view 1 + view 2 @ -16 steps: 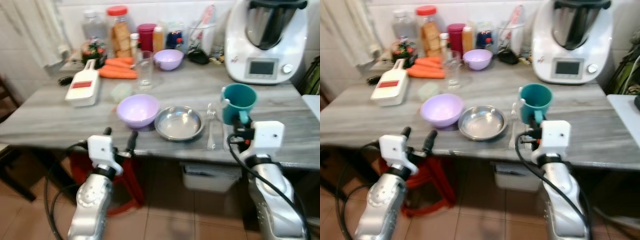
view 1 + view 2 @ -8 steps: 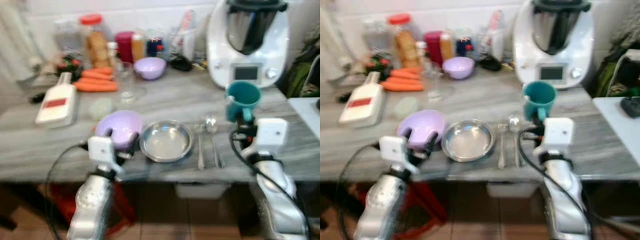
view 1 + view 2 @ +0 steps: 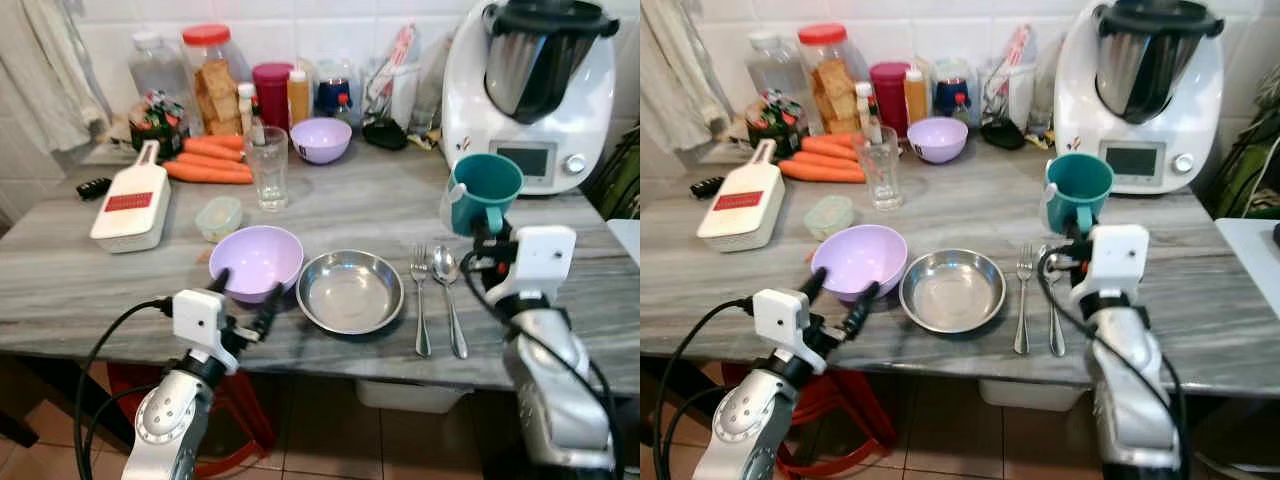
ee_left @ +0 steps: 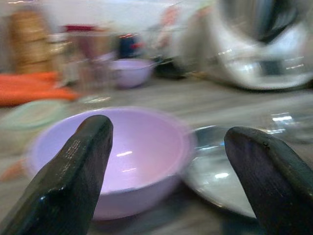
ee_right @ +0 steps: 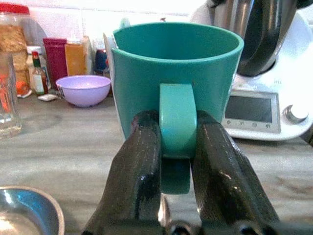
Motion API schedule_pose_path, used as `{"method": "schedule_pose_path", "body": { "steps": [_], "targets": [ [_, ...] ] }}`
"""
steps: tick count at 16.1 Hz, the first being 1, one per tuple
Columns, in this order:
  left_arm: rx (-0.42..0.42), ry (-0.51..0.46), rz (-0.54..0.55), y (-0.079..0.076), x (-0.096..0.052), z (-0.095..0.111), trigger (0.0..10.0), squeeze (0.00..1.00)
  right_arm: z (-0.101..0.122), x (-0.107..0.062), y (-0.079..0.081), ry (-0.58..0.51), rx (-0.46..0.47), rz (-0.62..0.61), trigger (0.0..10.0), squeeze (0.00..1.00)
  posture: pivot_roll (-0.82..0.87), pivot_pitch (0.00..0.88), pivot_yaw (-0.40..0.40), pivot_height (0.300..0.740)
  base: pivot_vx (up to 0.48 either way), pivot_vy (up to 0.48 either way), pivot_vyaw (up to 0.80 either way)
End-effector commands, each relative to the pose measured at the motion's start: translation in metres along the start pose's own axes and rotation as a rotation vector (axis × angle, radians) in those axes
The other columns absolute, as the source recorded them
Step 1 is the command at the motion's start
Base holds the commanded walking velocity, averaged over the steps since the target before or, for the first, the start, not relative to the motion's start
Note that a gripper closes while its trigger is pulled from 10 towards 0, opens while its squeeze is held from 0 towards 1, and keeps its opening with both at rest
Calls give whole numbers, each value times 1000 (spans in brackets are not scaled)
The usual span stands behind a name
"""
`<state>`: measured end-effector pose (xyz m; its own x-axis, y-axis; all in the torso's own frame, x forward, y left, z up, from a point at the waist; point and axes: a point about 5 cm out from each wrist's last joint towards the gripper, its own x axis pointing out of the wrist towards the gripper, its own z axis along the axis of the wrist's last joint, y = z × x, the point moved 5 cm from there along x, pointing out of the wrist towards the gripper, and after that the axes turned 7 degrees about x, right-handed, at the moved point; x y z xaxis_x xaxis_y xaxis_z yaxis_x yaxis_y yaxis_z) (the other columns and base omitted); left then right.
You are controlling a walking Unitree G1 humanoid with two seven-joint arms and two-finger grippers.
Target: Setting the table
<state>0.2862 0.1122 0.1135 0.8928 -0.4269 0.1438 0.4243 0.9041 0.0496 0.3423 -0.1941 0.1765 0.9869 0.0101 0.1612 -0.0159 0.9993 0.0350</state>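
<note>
Two silver metallic forearms, rounded and glossy. White boxy wrist housing behind each pincer, small dark screw holes on the faces. Black cables looping from each housing down along the arm. Left pincer (image 3: 243, 297): two long black fingers (image 4: 73, 171), matte, blunt-tipped. Right pincer (image 5: 177, 147): two thick black fingers (image 5: 137, 181), glossy, lightly scuffed.

I stood in a home kitchen: a grey wood-grain tabletop (image 3: 90, 270) against a white tiled wall (image 3: 330, 25), crowded with a white food processor (image 3: 530, 85), carrots (image 3: 210, 160), a jar of crispbread (image 3: 212, 80), a mandoline slicer (image 3: 132, 200), bowls and cutlery.
</note>
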Motion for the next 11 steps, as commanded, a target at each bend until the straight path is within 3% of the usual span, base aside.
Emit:
{"method": "schedule_pose_path", "body": {
  "steps": [1,6,11],
  "targets": [
    [-33,-2,-107,-12,-3,4,10000,0,2,8,-2,10,5,28,10000,0,-74,24,42,740,0,0,0],
    [-56,7,-254,-22,-6,5,10000,0,-14,29,13,72,-49,198,10000,0,-62,29,42,740,0,0,0],
    [-67,9,-272,-28,-11,9,10000,0,-18,51,37,65,-28,333,10000,0,-40,68,46,740,0,0,0]
  ]
}}
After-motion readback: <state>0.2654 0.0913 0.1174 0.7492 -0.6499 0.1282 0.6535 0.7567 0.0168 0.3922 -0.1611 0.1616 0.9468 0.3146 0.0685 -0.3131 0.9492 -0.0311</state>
